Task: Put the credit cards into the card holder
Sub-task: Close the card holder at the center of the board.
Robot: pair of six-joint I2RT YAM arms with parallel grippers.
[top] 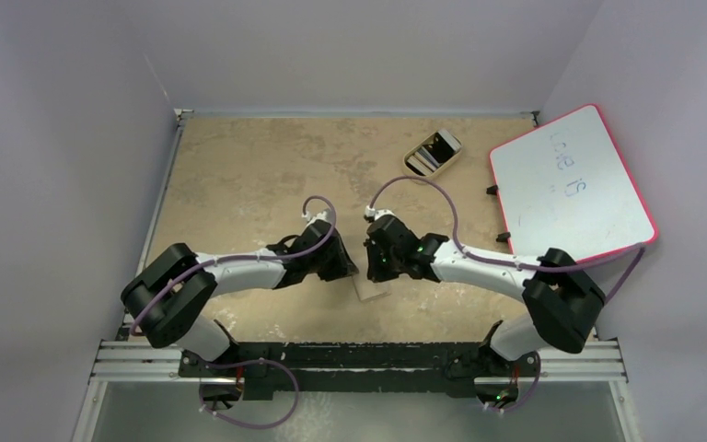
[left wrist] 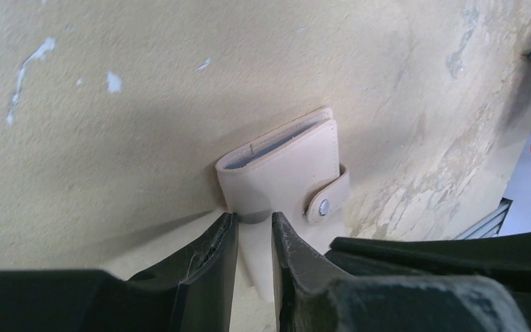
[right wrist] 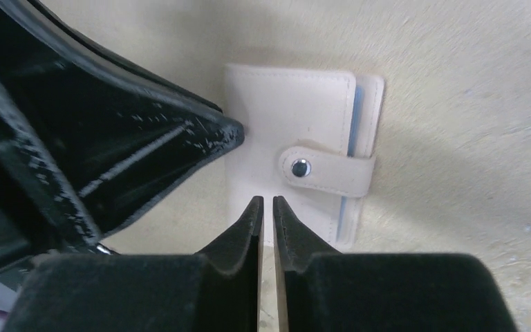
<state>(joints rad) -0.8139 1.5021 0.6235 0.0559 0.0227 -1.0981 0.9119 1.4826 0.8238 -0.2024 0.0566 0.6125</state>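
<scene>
Card holder (right wrist: 290, 124): snapped closed, flat on surface (right wrist: 456, 83).
Credit cards (right wrist: 355, 111): blue edges peeking at its 3 o'clock side.
Left gripper (left wrist: 254, 232): narrow gap, empty, over its edge.
Right gripper (right wrist: 267, 204): nearly closed, empty.

One card holder (left wrist: 283, 173); one whiteboard (top: 571, 184); one oval tray (top: 409, 159).

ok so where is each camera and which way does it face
Top external: fixed above and behind the bases, looking down at the table; left arm and right arm show, left gripper and right gripper meeting at the card holder.
Left wrist: on the left arm, looking past its fingers at the card holder.
Right wrist: on the right arm, looking down between its fingers at the card holder; the left gripper intrudes at left.
Shared: both wrist views show the card holder snapped shut.
</scene>
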